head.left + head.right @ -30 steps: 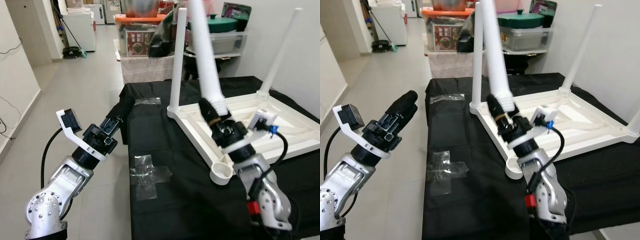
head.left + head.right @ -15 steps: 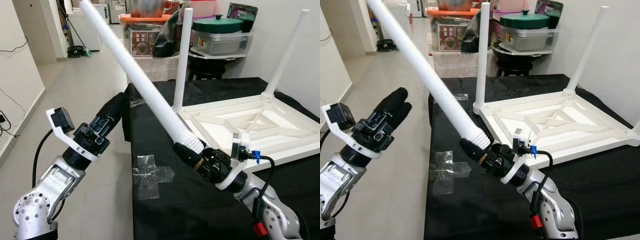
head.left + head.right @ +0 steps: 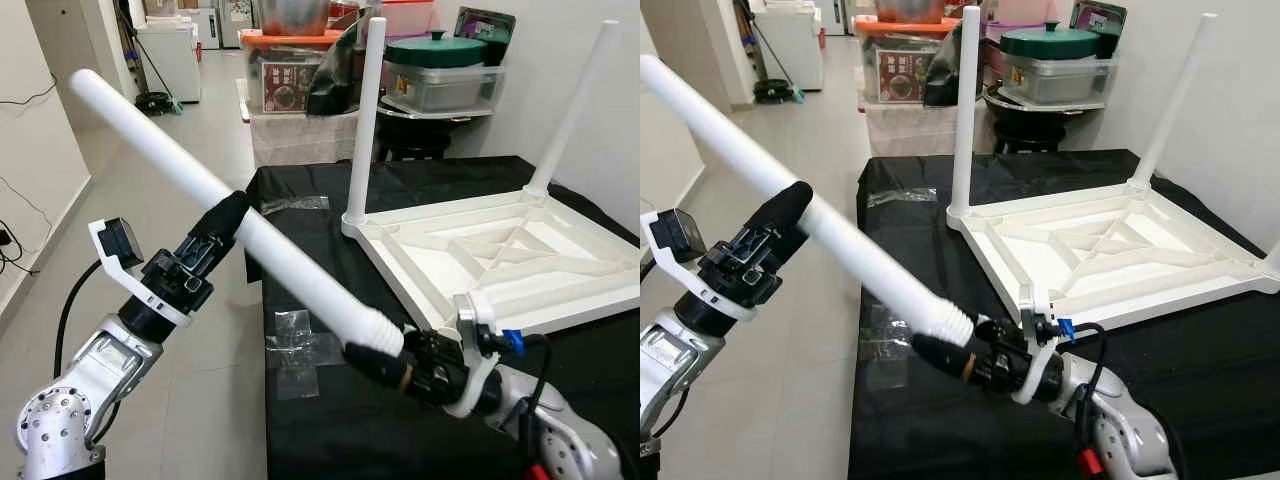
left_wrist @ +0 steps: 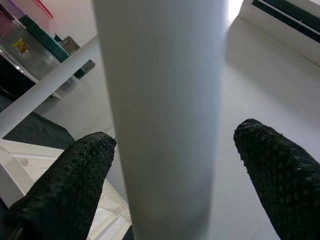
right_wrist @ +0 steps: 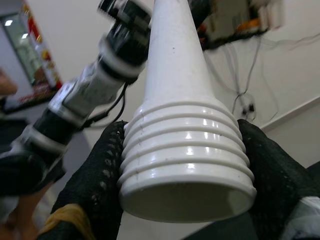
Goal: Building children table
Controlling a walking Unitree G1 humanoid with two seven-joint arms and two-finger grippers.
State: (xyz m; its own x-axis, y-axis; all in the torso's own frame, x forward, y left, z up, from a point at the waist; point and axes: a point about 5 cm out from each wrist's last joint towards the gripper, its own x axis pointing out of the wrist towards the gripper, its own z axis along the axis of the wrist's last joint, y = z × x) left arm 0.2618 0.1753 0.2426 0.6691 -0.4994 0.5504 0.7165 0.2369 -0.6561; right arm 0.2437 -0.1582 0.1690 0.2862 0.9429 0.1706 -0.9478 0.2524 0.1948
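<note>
From right claw (image 3: 385, 362), leg (image 3: 215, 205) up-left.

Home hallway: tiled floor (image 3: 190, 150), stacked storage boxes (image 3: 300, 75).

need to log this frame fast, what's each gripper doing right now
Left gripper: open, fingers either side of the white table leg, not clamped.
Right gripper: shut on the table leg's ribbed end.

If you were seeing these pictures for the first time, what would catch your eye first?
A long white table leg slants across the scene, its ribbed end clamped in the right claw, its shaft lying between the open fingers of the left claw. Behind, the upturned white tabletop lies on black cloth with legs pointing up.
</note>
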